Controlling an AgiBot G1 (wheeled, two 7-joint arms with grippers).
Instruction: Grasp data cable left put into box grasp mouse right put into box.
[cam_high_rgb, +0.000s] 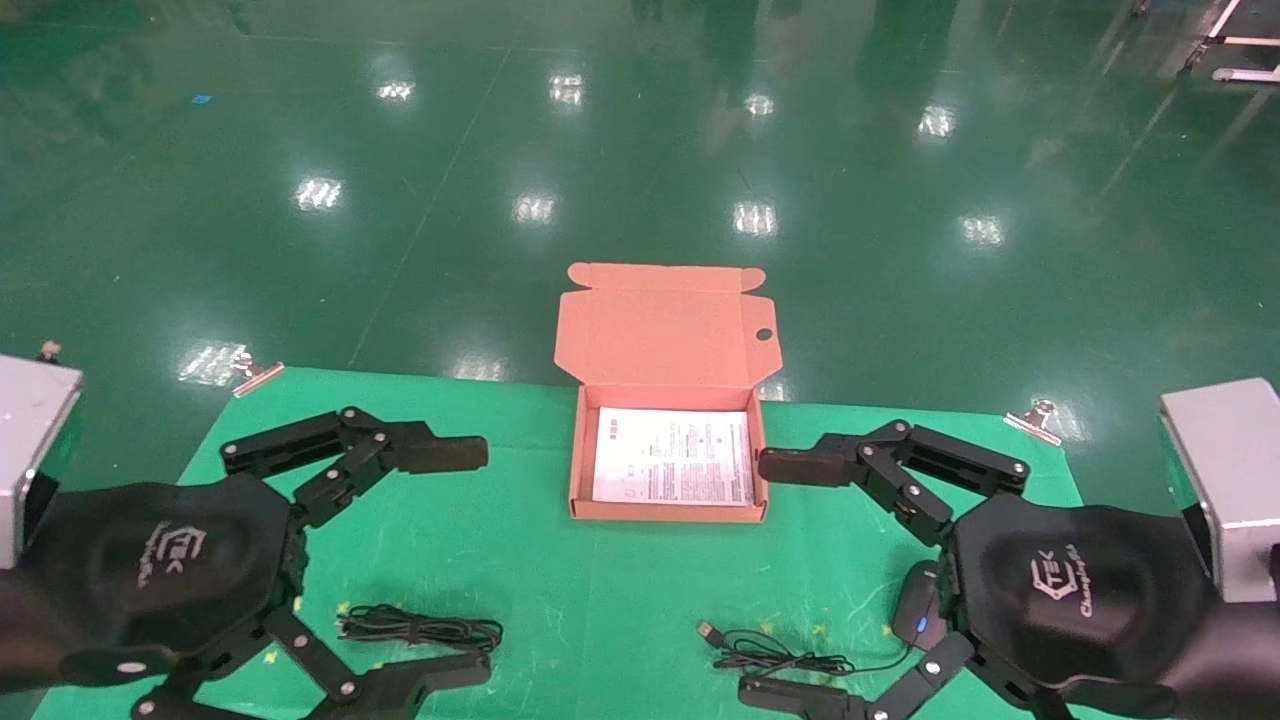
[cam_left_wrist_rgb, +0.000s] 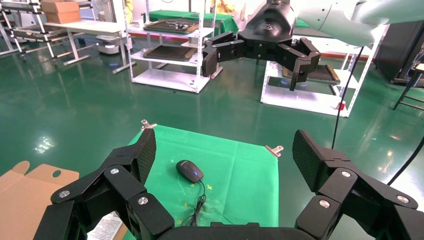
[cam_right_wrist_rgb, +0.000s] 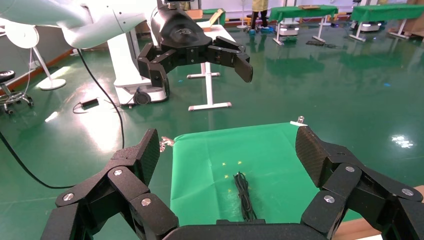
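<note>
The open box (cam_high_rgb: 668, 513) stands at the middle back of the green cloth, lid (cam_high_rgb: 660, 335) up and white sheet as its floor. The data cable (cam_high_rgb: 420, 628), a slim black bundle, lies at the front left and also shows in the right wrist view (cam_right_wrist_rgb: 243, 195). The black mouse (cam_high_rgb: 918, 605) with its blue light lies at the front right, its cord and USB plug (cam_high_rgb: 707, 631) trailing left; it also shows in the left wrist view (cam_left_wrist_rgb: 189, 170). My left gripper (cam_high_rgb: 480, 560) is open above the data cable. My right gripper (cam_high_rgb: 755, 578) is open above the mouse's cord, with the mouse partly under it.
The green cloth (cam_high_rgb: 620, 620) is held by metal clips (cam_high_rgb: 1035, 418) at its back corners. The grey metal blocks (cam_high_rgb: 1225, 470) at both sides are parts of my arms. Glossy green floor lies beyond the table's back edge.
</note>
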